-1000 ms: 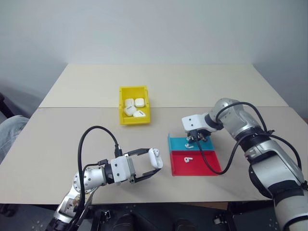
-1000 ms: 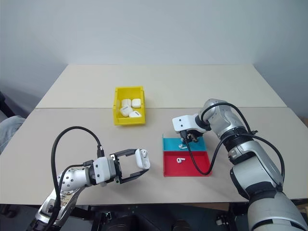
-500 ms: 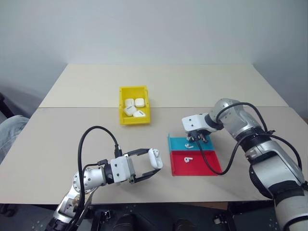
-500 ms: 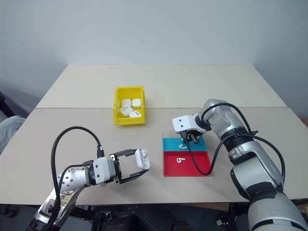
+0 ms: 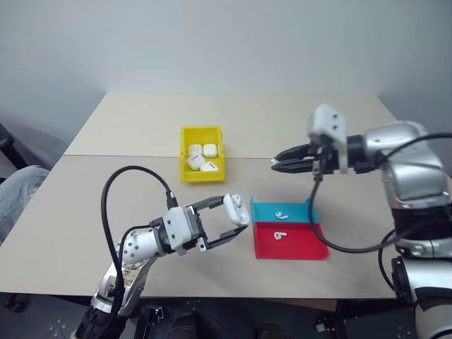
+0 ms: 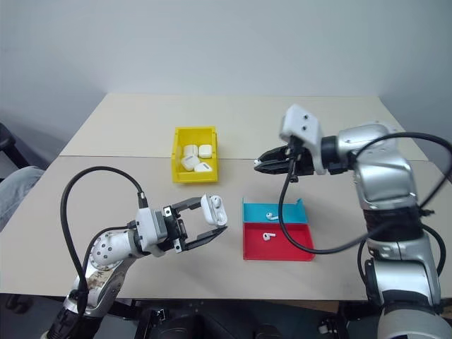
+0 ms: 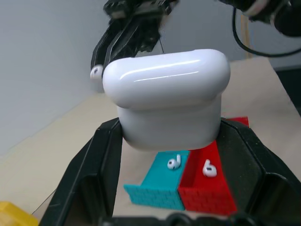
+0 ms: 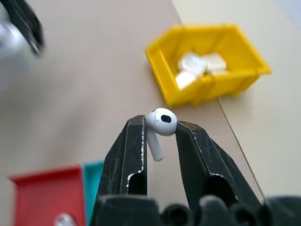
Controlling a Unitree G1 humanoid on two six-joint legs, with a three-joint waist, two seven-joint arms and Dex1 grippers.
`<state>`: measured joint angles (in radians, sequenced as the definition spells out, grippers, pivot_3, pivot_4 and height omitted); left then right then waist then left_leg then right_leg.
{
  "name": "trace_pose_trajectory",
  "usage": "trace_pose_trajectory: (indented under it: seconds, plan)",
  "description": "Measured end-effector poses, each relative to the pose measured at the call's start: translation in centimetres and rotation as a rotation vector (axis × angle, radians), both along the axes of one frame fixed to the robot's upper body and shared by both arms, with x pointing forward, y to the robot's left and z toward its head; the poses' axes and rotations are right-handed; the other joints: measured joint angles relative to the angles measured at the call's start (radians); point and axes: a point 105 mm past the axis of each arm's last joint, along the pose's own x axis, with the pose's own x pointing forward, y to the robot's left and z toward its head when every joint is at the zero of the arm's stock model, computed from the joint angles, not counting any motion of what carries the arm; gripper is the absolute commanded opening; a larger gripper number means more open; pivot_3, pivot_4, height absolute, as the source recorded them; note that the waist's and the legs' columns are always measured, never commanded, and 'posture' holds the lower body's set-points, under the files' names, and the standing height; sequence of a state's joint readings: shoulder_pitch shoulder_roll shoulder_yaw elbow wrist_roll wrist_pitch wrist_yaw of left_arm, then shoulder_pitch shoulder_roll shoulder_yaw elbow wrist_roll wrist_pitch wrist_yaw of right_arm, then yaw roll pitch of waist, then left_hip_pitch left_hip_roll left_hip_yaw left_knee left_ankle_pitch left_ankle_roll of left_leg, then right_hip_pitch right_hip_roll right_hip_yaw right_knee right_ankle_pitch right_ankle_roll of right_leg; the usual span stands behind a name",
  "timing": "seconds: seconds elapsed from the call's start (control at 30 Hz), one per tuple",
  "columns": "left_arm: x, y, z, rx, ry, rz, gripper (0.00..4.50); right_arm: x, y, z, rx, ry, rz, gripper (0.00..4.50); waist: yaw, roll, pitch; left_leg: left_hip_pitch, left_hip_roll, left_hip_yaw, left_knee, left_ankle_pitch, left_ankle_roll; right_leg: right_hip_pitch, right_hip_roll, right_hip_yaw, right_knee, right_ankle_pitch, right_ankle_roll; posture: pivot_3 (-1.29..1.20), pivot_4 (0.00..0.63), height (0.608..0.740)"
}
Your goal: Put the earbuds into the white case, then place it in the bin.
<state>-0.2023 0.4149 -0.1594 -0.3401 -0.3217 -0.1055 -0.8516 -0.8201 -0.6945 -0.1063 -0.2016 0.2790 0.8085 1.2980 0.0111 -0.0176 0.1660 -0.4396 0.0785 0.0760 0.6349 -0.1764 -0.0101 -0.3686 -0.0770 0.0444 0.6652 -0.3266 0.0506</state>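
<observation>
**Earbud in my right fingers, case waiting in my left**

Grip first: my right gripper (image 8: 160,123) is pinched on one earbud (image 8: 159,127), its head caught between the fingertips and its stem hanging free toward the palm. My left gripper (image 5: 233,219) is clamped on the white case (image 7: 167,101), held up off the table (image 5: 127,134) with the lid flipped open, away from the trays. Two more earbuds lie below, one in the blue tray (image 5: 263,210) and one in the red tray (image 5: 265,247). The bin (image 5: 185,152) sits well apart behind the case and already holds several white cases.

To do this step well, I judge I should keep my left hand steady and the case opening turned toward my right arm. The earbud must go in stem first, so I need to turn my wrist until the stem lines up with one socket before I close the gap. My hold is only on the rounded head, so a fast move could twist it out. I should let go only once the stem is seated
</observation>
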Motion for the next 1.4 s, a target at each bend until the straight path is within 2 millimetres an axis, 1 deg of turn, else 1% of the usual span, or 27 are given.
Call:
trace_pose_trajectory:
  seconds: [0.07, 0.2, 0.3, 0.43, 0.57, 0.7, 0.83, 1.03, 1.4]
  plan:
    - [0.1, -0.4, 0.5, -0.024, 0.005, -0.023, 2.74, -2.3, 0.0, 0.5, 0.168, 0.018, 0.023, 1.09, 0.001, 0.0, 0.0, 0.0, 0.0, -0.001, 0.0, 0.0, 0.0, 0.001, 0.0, -0.001, 0.0, 0.0, 0.0, 0.0, 0.15, 0.74]
    - [0.2, -1.1, 1.3, -0.036, -0.013, -0.061, 2.74, -5.4, 0.4, -0.2, 0.378, 0.05, 0.052, 1.09, -0.002, 0.0, 0.0, 0.0, -0.001, -0.002, 0.001, 0.0, 0.0, 0.001, 0.0, -0.001, 0.0, 0.0, 0.0, 0.0, 0.15, 0.74]
    - [0.2, -1.5, 1.6, -0.051, 0.01, -0.088, 2.74, -7.0, 1.1, -0.1, 0.465, 0.047, 0.075, 1.09, -0.005, 0.0, 0.0, 0.0, -0.001, -0.003, 0.001, 0.0, 0.0, 0.001, 0.001, -0.001, 0.001, 0.0, 0.0, 0.0, 0.15, 0.74]
    - [0.3, -1.7, 1.9, -0.052, 0.052, -0.126, 2.74, -8.2, 1.9, -0.5, 0.51, 0.082, 0.097, 1.09, -0.005, 0.0, 0.0, 0.0, -0.001, -0.005, 0.002, 0.0, 0.0, 0.002, 0.001, -0.001, 0.001, 0.0, 0.001, 0.0, 0.15, 0.74]
    - [0.2, -2.0, 2.4, -0.041, 0.047, -0.154, 2.74, -8.7, 2.0, -1.3, 0.567, 0.14, 0.098, 1.09, -0.004, 0.0, 0.0, 0.0, -0.002, -0.005, 0.002, 0.0, 0.0, 0.002, 0.001, -0.001, 0.0, 0.0, 0.001, 0.0, 0.15, 0.74]
    - [0.1, -2.1, 2.5, -0.043, 0.069, -0.177, 2.74, -9.4, 2.4, -1.8, 0.579, 0.111, 0.11, 1.09, -0.005, 0.0, 0.0, 0.0, -0.002, -0.006, 0.002, 0.0, 0.0, 0.002, 0.001, -0.001, 0.0, 0.0, 0.001, 0.0, 0.15, 0.74]
    - [0.0, -2.1, 2.5, -0.044, 0.075, -0.191, 2.74, -9.4, 2.8, -1.9, 0.586, 0.07, 0.116, 1.09, -0.009, 0.0, 0.0, 0.0, -0.002, -0.006, 0.002, 0.0, 0.0, 0.002, 0.001, -0.001, 0.0, 0.0, 0.001, 0.0, 0.15, 0.74]
    - [0.0, -2.0, 2.4, -0.035, 0.078, -0.195, 2.74, -9.4, 3.2, -2.4, 0.553, 0.037, 0.131, 1.09, -0.009, 0.0, 0.0, 0.0, -0.002, -0.007, 0.002, 0.0, 0.0, 0.003, 0.001, -0.002, 0.0, 0.0, 0.001, 0.0, 0.15, 0.74]
    - [-0.1, -2.1, 2.7, -0.038, 0.074, -0.19, 2.74, -8.8, 3.5, -3.3, 0.53, 0.034, 0.124, 1.09, -0.008, 0.0, 0.0, 0.0, -0.002, -0.007, 0.002, 0.0, 0.0, 0.003, 0.001, -0.002, 0.0, 0.0, 0.001, 0.0, 0.15, 0.74]
